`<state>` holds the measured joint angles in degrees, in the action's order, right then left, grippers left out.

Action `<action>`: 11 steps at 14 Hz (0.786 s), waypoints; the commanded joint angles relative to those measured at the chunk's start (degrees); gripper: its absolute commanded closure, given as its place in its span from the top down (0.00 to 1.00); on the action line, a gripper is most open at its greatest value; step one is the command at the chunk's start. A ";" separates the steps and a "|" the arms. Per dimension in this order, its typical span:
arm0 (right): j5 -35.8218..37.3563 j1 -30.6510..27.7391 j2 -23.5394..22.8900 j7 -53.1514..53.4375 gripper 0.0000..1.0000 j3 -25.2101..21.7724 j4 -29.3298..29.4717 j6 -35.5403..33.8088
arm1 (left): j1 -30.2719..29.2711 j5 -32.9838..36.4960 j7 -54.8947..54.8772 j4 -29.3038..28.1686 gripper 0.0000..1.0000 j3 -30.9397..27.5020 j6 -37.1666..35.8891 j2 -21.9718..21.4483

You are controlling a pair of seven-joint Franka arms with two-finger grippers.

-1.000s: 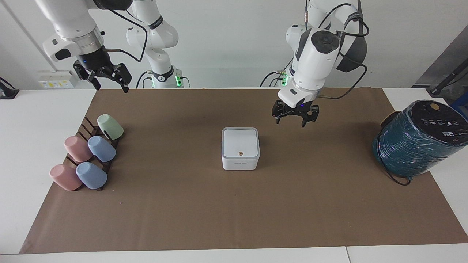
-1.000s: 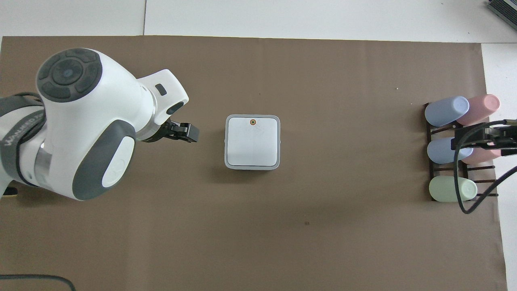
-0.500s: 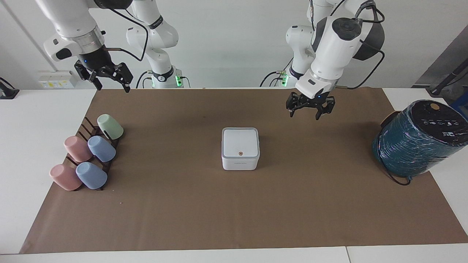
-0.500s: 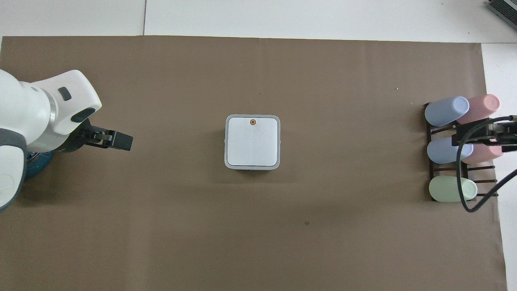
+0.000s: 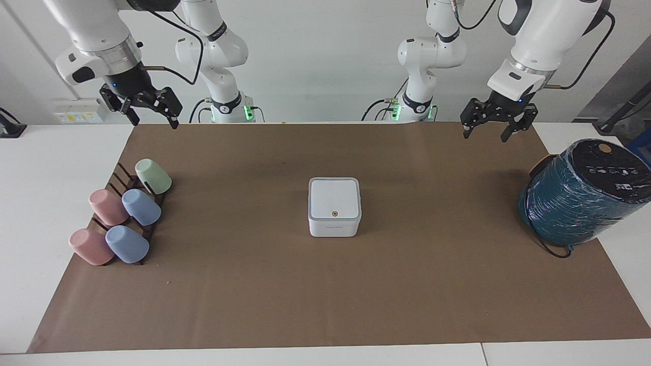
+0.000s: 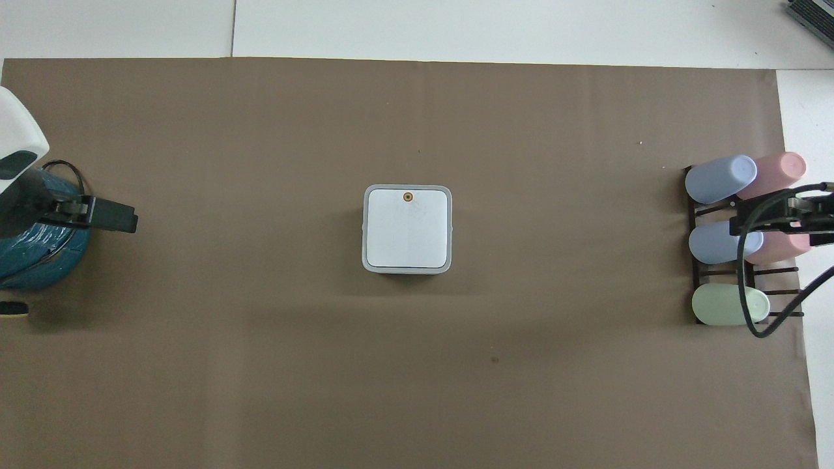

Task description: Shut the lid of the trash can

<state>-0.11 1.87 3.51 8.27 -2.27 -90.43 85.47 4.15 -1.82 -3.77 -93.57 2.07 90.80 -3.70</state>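
— Trash can (image 5: 334, 213) stands in the middle of the brown paper (image 5: 325, 284), yes? And its lid (image 5: 334, 199)?

— It lies flat on the grey rim, the orange dot on top.

— Where are the grippers?

— Left gripper (image 5: 492, 131) hangs with fingers spread over the paper's edge, near the teal-wrapped cylinder (image 5: 580, 195). Right gripper (image 5: 151, 119), also spread and holding nothing, hangs over the other end, above the rack of cups (image 5: 124, 216). Both are well apart from the can.

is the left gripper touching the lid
Apart. The facing view shows the left gripper raised near the table's edge toward the robots, bare paper between it and the lid.
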 commanded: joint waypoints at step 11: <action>0.63 -0.38 0.35 -0.89 1.00 0.16 -0.36 -0.39 | -0.72 0.42 -0.89 8.96 1.00 0.21 -10.56 2.57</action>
<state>0.11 1.88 3.51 8.26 -2.30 -90.44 85.47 3.44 -1.81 -3.81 -80.75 2.19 80.56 2.27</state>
